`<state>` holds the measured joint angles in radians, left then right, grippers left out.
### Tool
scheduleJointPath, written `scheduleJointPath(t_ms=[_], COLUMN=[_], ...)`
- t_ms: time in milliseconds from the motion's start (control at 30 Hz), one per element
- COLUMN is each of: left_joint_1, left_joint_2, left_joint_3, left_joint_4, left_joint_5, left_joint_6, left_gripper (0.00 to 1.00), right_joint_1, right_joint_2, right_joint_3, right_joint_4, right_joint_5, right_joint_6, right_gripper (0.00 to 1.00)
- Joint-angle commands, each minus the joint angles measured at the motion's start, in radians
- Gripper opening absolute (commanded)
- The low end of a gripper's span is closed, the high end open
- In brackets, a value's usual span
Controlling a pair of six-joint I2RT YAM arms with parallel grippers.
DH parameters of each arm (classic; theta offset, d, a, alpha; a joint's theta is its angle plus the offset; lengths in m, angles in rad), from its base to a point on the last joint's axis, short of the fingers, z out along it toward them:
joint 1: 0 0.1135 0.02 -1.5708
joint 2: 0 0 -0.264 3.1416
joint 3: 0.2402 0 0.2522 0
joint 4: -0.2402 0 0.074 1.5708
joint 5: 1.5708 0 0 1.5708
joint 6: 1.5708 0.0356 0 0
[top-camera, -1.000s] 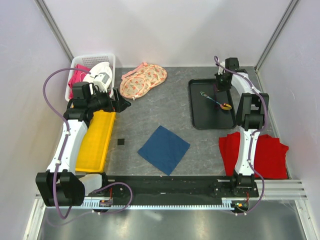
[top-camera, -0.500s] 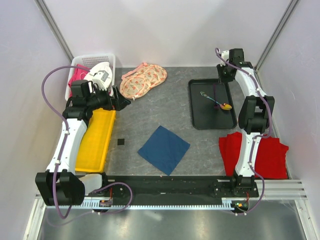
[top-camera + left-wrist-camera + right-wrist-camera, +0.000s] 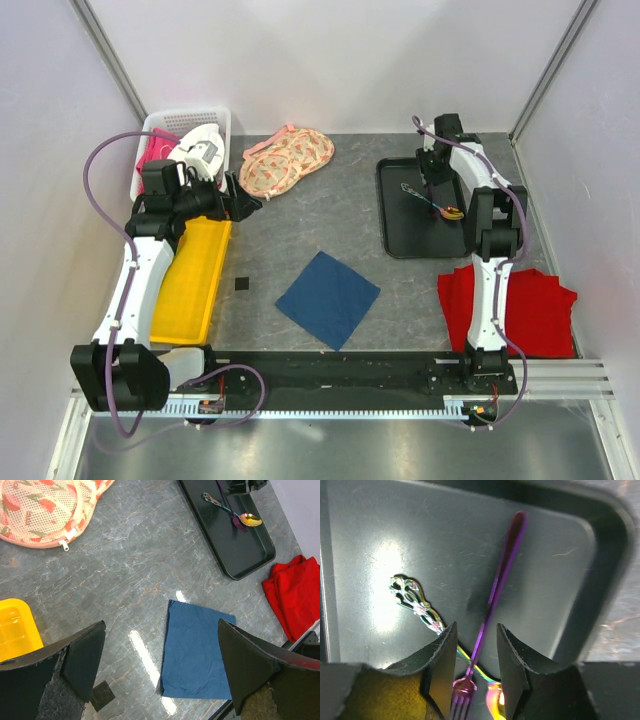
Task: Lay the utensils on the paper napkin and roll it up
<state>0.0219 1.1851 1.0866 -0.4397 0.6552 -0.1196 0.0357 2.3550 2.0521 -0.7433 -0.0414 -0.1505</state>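
Grey table [image 3: 330, 220]; black tray [image 3: 400, 235] at far right; napkin [image 3: 328, 298] flat at table centre, nothing on it, well apart from tray; left gripper [image 3: 160, 630] spread wide, holding nothing, up over the table to the napkin's far left; right gripper [image 3: 475, 645] low in the tray, fingers [image 3: 442, 655] parted narrowly, straddling the fork [image 3: 496, 590] handle just above the tines, slim gap each side, not clamped; spoon [image 3: 416, 601] crossing the fork near the tines, both lying in tray.
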Motion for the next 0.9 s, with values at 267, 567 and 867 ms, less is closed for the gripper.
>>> scheduleJointPath(t_ms=[267,567,867], left_joint_1=[0.001,0.001,0.001], left_joint_2=[0.013,0.018,-0.007], left_joint_3=[0.027,0.030,0.078], left_joint_4=[0.012,0.015,0.035], left_joint_5=[0.017,0.004,-0.012], left_joint_6=[-0.002,0.000,-0.014], left_gripper=[1.00,1.00,1.00], right_joint_1=[0.010,0.010,0.012], right_joint_2=[0.044,0.066,-0.092], right_joint_3=[-0.012,-0.038,0.042], right_joint_4=[-0.024,-0.025,-0.047], right_joint_5=[0.072,0.054,0.003], right_joint_6=[0.074,0.085,-0.116], right_gripper=[0.40,0.19,0.00])
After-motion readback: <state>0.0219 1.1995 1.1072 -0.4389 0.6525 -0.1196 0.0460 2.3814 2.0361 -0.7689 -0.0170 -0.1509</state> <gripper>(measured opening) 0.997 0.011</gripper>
